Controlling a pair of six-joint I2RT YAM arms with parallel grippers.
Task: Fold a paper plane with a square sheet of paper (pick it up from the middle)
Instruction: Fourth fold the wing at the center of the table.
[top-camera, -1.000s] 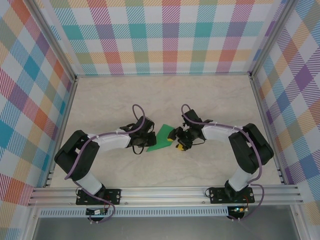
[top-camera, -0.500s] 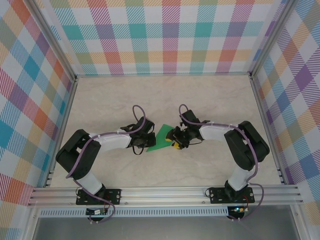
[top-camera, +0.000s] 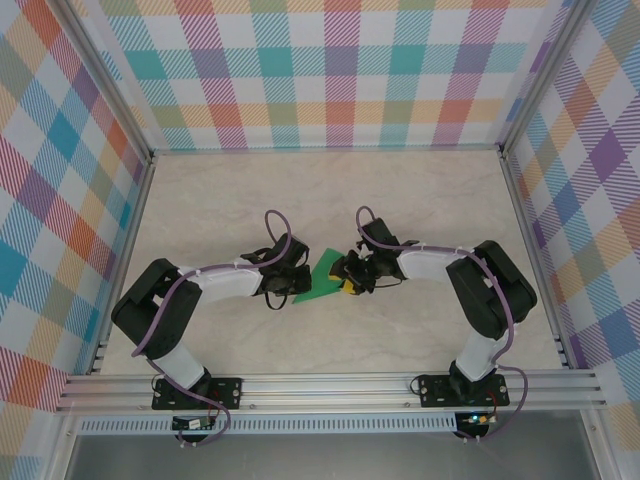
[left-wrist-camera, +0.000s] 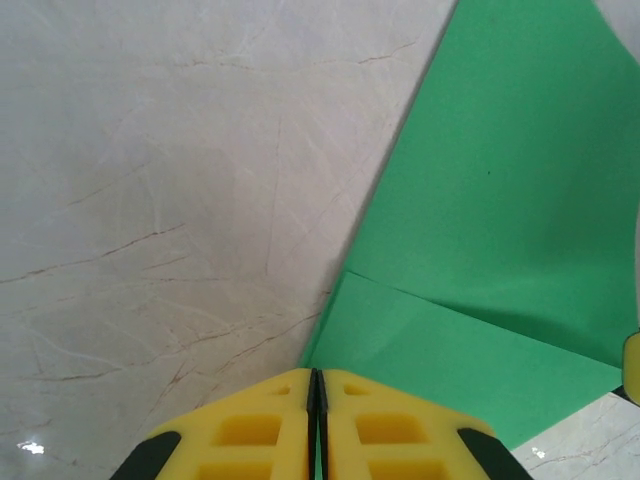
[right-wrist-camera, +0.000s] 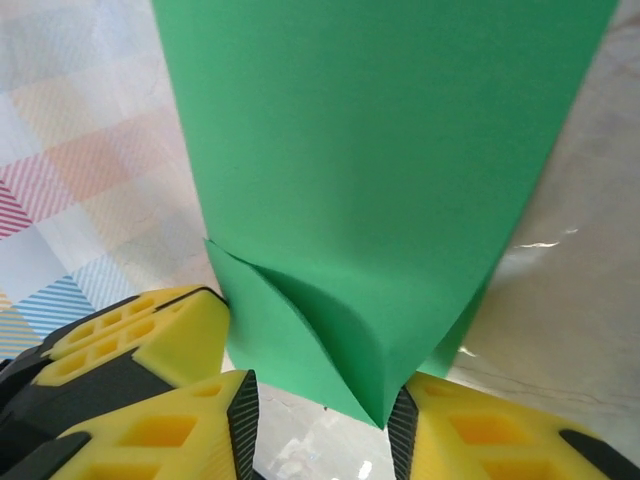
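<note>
Left gripper (left-wrist-camera: 316, 378) pressed together at a folded corner of the green paper sheet (left-wrist-camera: 500, 190), right gripper (right-wrist-camera: 322, 398) jaws apart, the sheet's curled corner between them

Paper (left-wrist-camera: 480, 200) corner behind left claw (left-wrist-camera: 316, 385)

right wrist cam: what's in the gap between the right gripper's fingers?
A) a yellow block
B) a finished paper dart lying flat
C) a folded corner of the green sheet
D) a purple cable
C: in the right wrist view, a curled, folded corner of the green sheet dips into the gap of the right gripper, whose two yellow fingers stand apart on either side of it.
</note>
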